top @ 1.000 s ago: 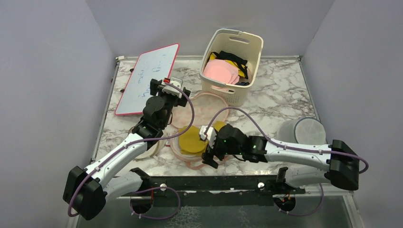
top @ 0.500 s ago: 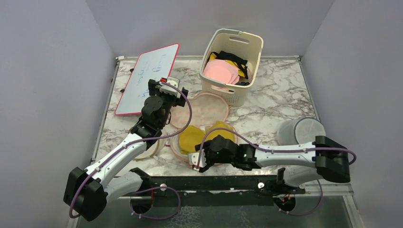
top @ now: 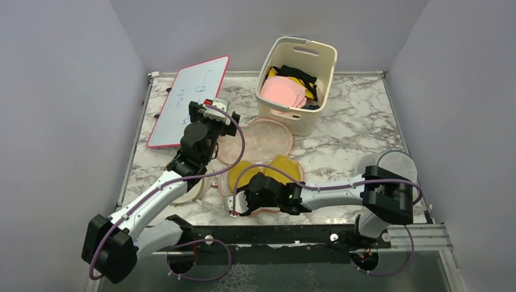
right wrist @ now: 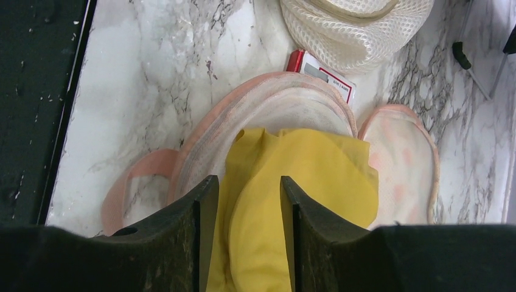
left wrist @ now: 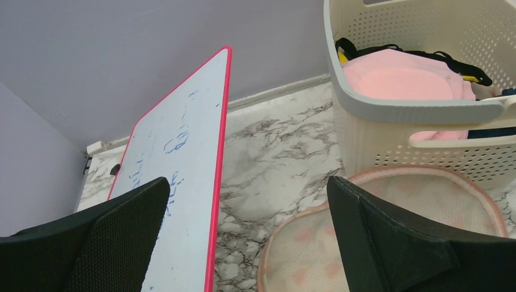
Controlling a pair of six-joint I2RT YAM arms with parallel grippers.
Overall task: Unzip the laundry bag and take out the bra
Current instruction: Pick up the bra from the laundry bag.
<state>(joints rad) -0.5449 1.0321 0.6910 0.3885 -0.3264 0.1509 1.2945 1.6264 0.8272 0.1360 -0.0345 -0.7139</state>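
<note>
Our right hand [right wrist: 244, 185] sits low at the near edge of the bag [right wrist: 277, 103]. Its fingers are nearly together with a fold of the bra [right wrist: 310, 182] between them, so we reckon it's closing on the fabric to drag it out. Our left hand [left wrist: 247, 182] hangs spread wide over the far flap with nothing in it, likely parked clear. The bag's unzipped and splayed flat on the table [top: 353, 121], pale lining up. The bra's a crumpled mustard heap in the near half.

We look down from above and behind on the whole table [top: 353, 128], left wrist raised, facing the basket [left wrist: 420, 112], right wrist close over the laundry bag [right wrist: 286, 106], both shared overhead.
</note>
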